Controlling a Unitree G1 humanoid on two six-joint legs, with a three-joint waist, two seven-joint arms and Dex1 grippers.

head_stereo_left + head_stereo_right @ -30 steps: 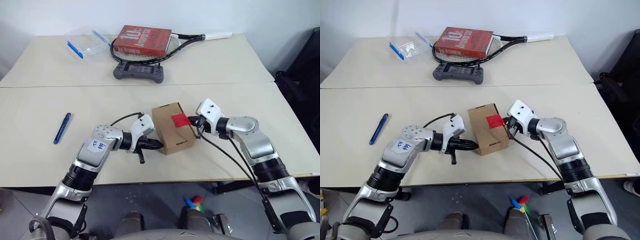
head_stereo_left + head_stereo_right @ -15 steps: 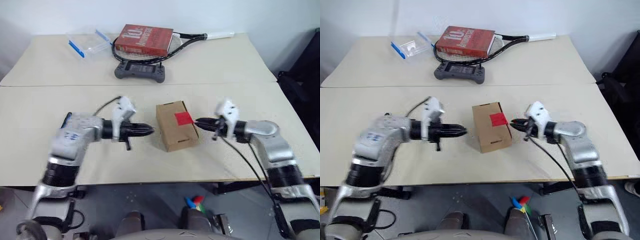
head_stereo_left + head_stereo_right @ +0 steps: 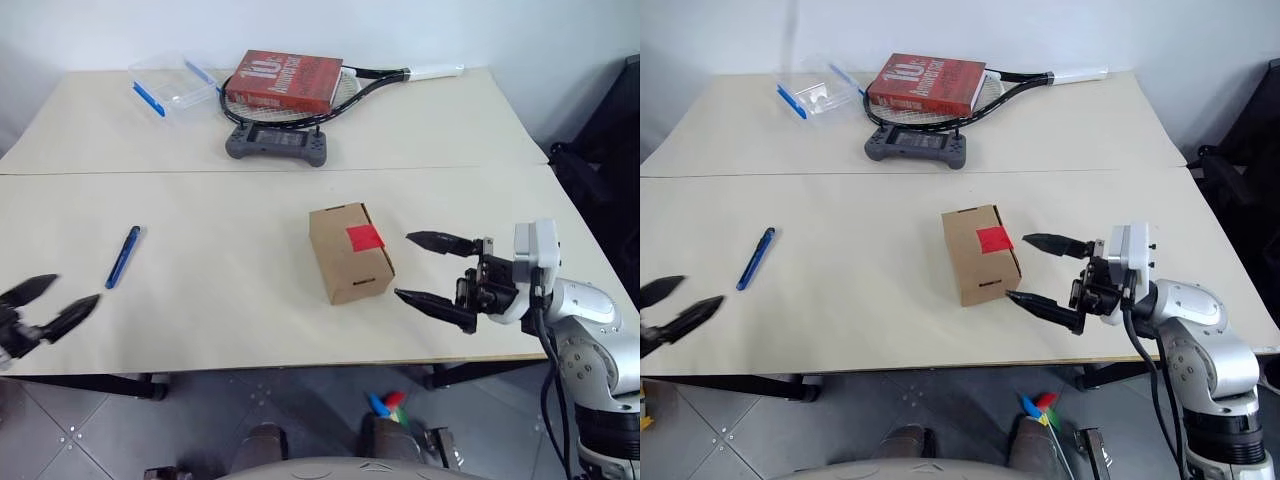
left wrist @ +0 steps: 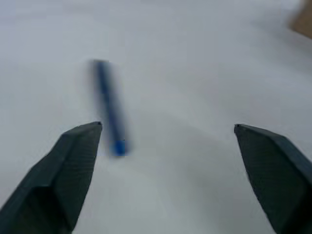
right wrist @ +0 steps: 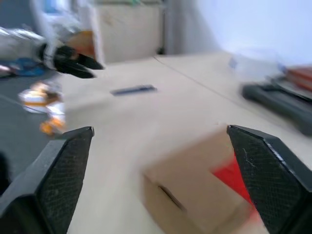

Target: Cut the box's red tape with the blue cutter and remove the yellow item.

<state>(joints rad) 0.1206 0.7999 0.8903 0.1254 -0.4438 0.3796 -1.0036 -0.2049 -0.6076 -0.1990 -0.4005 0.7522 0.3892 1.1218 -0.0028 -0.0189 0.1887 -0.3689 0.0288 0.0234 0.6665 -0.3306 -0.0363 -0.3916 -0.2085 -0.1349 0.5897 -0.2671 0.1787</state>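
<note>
The brown cardboard box (image 3: 350,252) rests mid-table with its flaps closed, and the red tape (image 3: 364,238) sits over the top seam. The blue cutter (image 3: 123,256) lies flat on the table to the box's left. My left gripper (image 3: 72,292) hangs open and empty at the table's front left edge, near the cutter (image 4: 108,105) but apart from it. To the right of the box, my right gripper (image 3: 404,266) is wide open with its fingers aimed at the box's (image 5: 195,195) side, not touching. The yellow item is hidden.
At the back of the table are a red book (image 3: 285,80) lying on a racket (image 3: 380,75), a grey game controller (image 3: 278,145) and a clear container with blue clips (image 3: 172,85). A seam (image 3: 450,168) crosses the tabletop behind the box.
Both grippers left the box's sides and went from shut to wide open. The left swung far left past the cutter; the right drew back to the right. The box stayed put.
</note>
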